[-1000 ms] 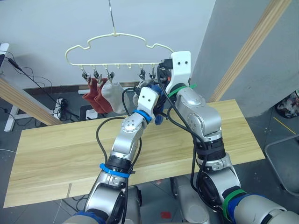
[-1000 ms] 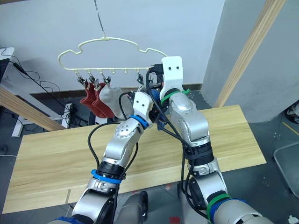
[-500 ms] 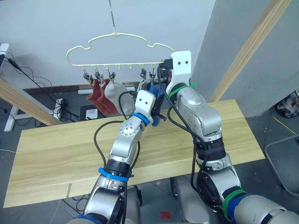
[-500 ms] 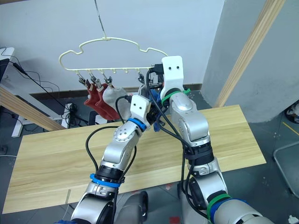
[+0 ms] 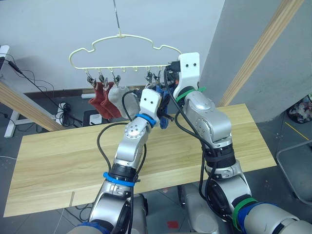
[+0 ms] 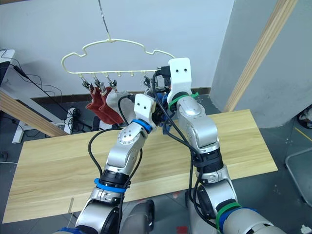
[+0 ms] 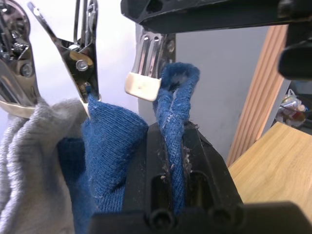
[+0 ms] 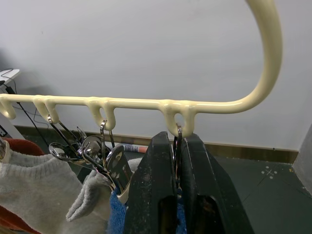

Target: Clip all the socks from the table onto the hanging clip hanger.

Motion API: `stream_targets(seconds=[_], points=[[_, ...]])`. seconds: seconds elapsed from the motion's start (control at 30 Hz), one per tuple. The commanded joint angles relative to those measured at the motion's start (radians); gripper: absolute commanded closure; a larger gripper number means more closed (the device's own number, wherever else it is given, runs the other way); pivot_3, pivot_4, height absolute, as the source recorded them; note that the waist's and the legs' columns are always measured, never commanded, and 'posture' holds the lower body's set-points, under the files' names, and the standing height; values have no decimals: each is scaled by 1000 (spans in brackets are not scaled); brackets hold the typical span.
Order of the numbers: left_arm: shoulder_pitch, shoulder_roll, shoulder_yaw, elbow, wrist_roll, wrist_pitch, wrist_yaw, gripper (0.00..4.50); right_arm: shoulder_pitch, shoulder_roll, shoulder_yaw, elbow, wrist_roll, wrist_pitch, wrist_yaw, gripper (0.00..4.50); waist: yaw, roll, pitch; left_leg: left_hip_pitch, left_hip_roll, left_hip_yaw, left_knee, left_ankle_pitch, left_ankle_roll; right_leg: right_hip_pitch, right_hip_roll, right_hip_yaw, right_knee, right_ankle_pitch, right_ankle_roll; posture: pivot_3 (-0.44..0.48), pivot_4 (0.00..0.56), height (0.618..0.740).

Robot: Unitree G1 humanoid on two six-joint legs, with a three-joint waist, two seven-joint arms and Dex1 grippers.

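Left gripper (image 7: 173, 161) fingers (image 7: 209, 165) closed narrow on folded cuff of blue sock (image 7: 175, 97), cuff edge poking up past fingertips. Soft knit, light, limp; fluff shed on the pads. Likely no slip risk from weight, but fabric will sag and fold wherever unsupported. Best held as now: by doubled cuff, close to the edge, leaving a short lip free for the clip to bite.

Just above and beside that cuff: open mouth of last silver clip (image 7: 146, 68), pale pad almost touching the knit. Cuff apparently not yet inside the mouth. Next clip over already biting second blue sock (image 7: 105, 141); grey sock (image 7: 29, 146) beyond that.

Right gripper (image 8: 176, 195) fingers (image 8: 158, 195) pinched narrow on top handles of end clip (image 8: 177, 146), directly under the outermost loop of the pale yellow hanger (image 8: 214, 105). Squeeze judged to be what keeps the clip mouth open.

Farther out along the bar: grey sock (image 5: 117, 95) and two red socks (image 5: 100, 97) hanging from their clips. Hanger light and free-swinging on its hook, so gentle push only.

Below, worktop (image 5: 58, 161) with no socks visible on it. Last sock of six, by the count.
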Motion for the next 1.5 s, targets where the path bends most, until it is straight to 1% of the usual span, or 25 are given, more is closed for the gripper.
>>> stream_targets(seconds=[0.03,0.3,0.73,0.8,0.83,0.9,1.0,1.03,1.1,1.17,1.2,1.23,1.3,1.33,1.43,1.47,1.5], points=[[-10,3,-1,-19,7,11,2,4496,-9,8,-1,-54,5,-4,-1,4500,0,0,0,0,0,0,0,0,0,0,0,0,0,0,0,-220,311,740],[-15,0,11,-22,-1,37,14,4496,-6,7,-1,-59,6,2,0,4500,0,0,0,0,0,0,0,0,0,0,0,0,0,0,0,-220,314,740],[-20,-15,22,-47,-20,24,4,4496,6,-2,15,-54,-1,1,13,4500,0,0,0,0,0,0,0,0,0,0,0,0,0,0,0,-215,314,740],[-21,-13,24,-45,-19,24,3,4500,8,3,11,-58,1,-6,8,3931,0,0,0,0,0,0,0,0,0,0,0,0,0,0,0,-215,314,740],[-22,-13,25,-45,-19,23,3,4500,9,5,9,-59,2,-9,4,3715,0,0,0,0,0,0,0,0,0,0,0,0,0,0,0,-215,314,740],[-23,-12,24,-43,-17,21,0,4500,8,6,4,-62,2,-11,0,2873,0,0,0,0,0,0,0,0,0,0,0,0,0,0,0,-214,314,740],[-25,-13,25,-38,-17,9,-2,4500,7,8,-5,-68,6,-8,-6,1923,0,0,0,0,0,0,0,0,0,0,0,0,0,0,0,-214,314,740],[-26,-12,27,-37,-19,5,-4,4500,8,8,-9,-77,10,-4,-6,1513,0,0,0,0,0,0,0,0,0,0,0,0,0,0,0,-214,314,740],[-22,-4,24,-42,-20,4,-18,4500,18,0,-12,-114,20,11,5,907,0,0,0,0,0,0,0,0,0,0,0,0,0,0,0,-210,312,740],[1,37,-11,-62,-21,9,-99,3892,48,-27,-10,-193,39,44,39,887,1,0,0,0,0,0,0,0,0,0,0,0,0,0,0,-209,310,740],[18,65,-33,-78,-21,9,-150,3714,67,-48,-2,-238,53,65,65,887,1,0,0,0,0,0,0,0,0,0,0,0,0,0,0,-210,310,740],[34,91,-51,-92,-21,2,-196,3416,84,-65,5,-273,63,84,86,887,0,0,0,0,0,0,-1,0,0,0,0,0,0,0,0,-213,308,740],[79,174,-87,-136,-24,-38,-315,2878,124,-118,23,-360,98,134,147,887,-1,0,0,0,0,0,-1,0,0,0,0,0,0,0,0,-216,306,740],[102,217,-93,-156,-28,-52,-367,2639,143,-145,27,-402,114,158,172,718,-2,0,0,0,0,0,-1,0,0,0,0,0,0,0,0,-216,305,740],[163,346,-77,-214,-63,-72,-503,1848,187,-243,28,-515,197,231,280,13,-3,0,0,0,1,0,-2,0,0,0,0,0,0,0,0,-206,297,740],[181,388,-64,-234,-77,-79,-543,1618,198,-281,27,-547,224,251,317,0,-3,0,0,1,1,0,-1,0,0,0,0,0,0,0,0,-204,295,740],[203,437,-35,-262,-104,-66,-582,1366,209,-328,21,-581,254,273,360,0,-2,0,0,0,1,0,-1,0,0,-1,0,0,0,-3,3,-198,288,740]])
